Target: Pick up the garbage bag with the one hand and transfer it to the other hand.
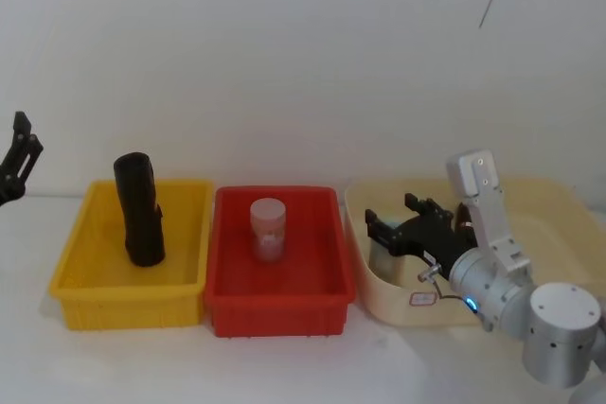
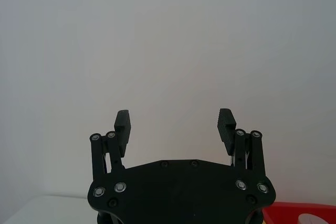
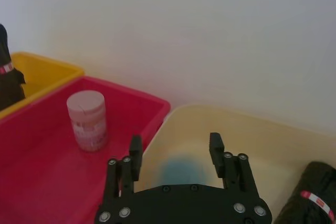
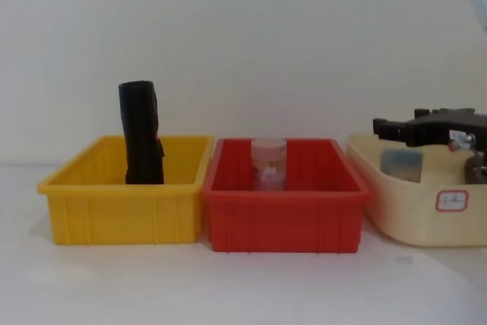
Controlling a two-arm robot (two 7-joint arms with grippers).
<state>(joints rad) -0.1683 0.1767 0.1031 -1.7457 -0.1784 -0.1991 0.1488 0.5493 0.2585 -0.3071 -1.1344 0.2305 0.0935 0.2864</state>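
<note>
left end effector raised, fingers apart; right end effector low, fingers apart.

Three bins abreast: garbage bag in the left, jar in the middle.

The garbage bag is black with a narrow white-and-red band. It stands in a bright yellow bin. The middle bin is red and holds a pale, translucent pinkish jar. The third tub is cream with a small white, red-edged label. Both tools, left and right, are black; the right arm is silver-grey. The desk is white.
</note>
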